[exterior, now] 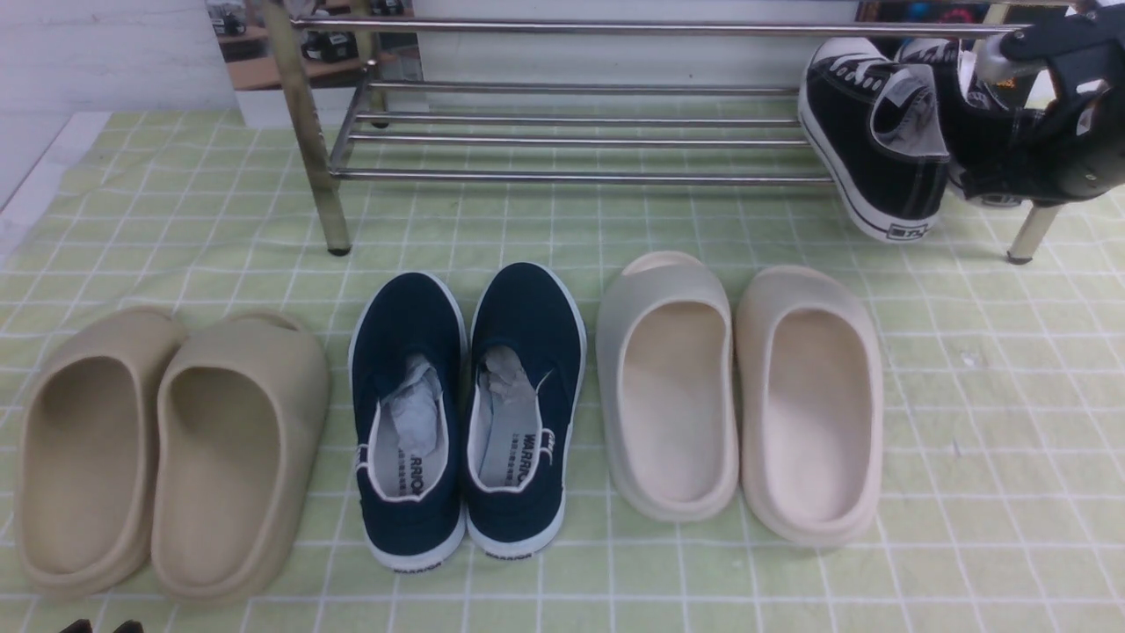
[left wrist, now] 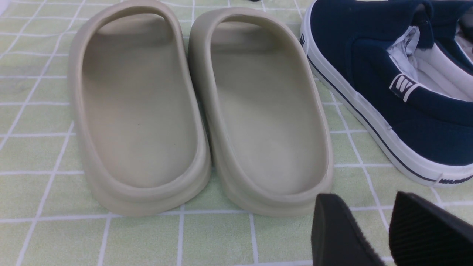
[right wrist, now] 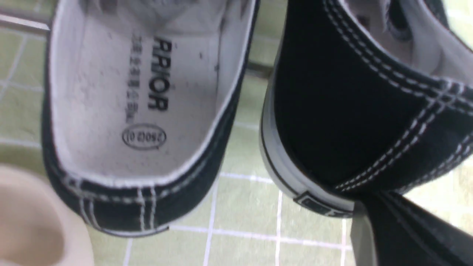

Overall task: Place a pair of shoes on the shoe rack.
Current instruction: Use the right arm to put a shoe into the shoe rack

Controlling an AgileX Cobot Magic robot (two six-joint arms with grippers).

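"Where is everything, measured from the shoe rack (exterior: 562, 179)?"

"Furthest left is the left gripper (left wrist: 366, 199), well out in front of the rack's left end. Its jaws stand apart with nothing between them, and it is the arm further from the sneakers."

"And the shoes for the task?"

"At the rack's right end, on the lower tier. The left sneaker (exterior: 914, 180) points its toe toward the rack's back, its heel overhanging the front bar. Its long axis slants, heel more to the right than toe."

"Its partner?"

"Just to its right, the right sneaker (right wrist: 332, 111), also toe-in and heel outward, partly hidden in the front view by the nearer arm."

"That arm's jaws?"

"Furthest right is the right gripper (right wrist: 371, 201), in front of the rack's right end. Its jaws are closed together beside that sneaker's heel; I see no part of the shoe clamped between them. Whether they touch it, I cannot tell."

"So what does the next move turn on?"

"The shoe's length runs from the jaws toward the rack's back. I'd judge any last nudge should go inward along that line, from the heel."
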